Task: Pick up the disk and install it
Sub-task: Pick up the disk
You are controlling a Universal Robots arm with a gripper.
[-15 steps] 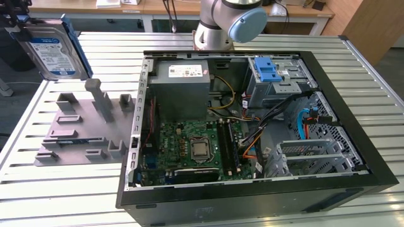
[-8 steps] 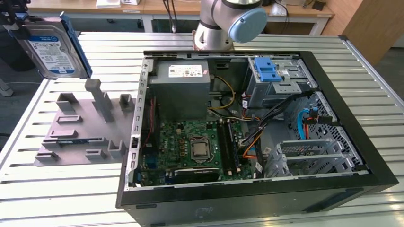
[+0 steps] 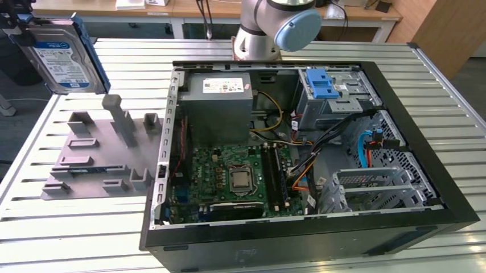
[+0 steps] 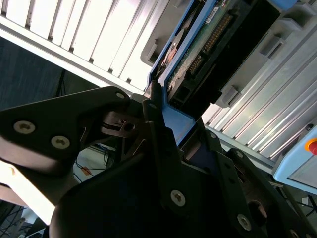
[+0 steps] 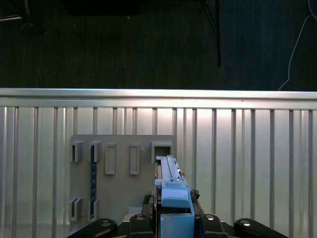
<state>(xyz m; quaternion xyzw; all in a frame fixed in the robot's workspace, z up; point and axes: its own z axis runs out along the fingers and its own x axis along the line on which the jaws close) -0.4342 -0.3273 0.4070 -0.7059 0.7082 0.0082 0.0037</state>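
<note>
The gripper [image 4: 171, 116] is clamped on the disk [image 4: 208, 34]: in the second wrist view its black fingers [image 4: 151, 114] press against the blue rail that runs along the disk's edge, and in the first wrist view the disk [image 5: 171, 181] sits edge-on between the gripper's two black sides. In the exterior view the disk [image 3: 65, 54] hangs upright in the air with its blue-and-white label facing the camera and blue rails down both long edges. It is above the far end of the grey holder plate [image 3: 91, 165], and its lower edge looks clear of the plate's posts. The first wrist view looks down on the holder plate [image 5: 121, 198] with its rows of rectangular slots, and the disk lines up over the slot at the plate's corner. The plate lies flat on the ribbed metal bench [image 3: 76, 227]. Just beside the plate, on the exterior view's right, an open computer case [image 3: 425, 142] lies on its side. Inside it, on the side nearest the plate, are a grey power supply [image 3: 220, 102] and a green circuit board [image 3: 235, 170]. On the side farthest from the plate stands a metal drive cage [image 3: 342, 102] with a blue bracket [image 3: 322, 85] on top. The arm [image 3: 274, 28] rises from the bench beyond the case.
</note>
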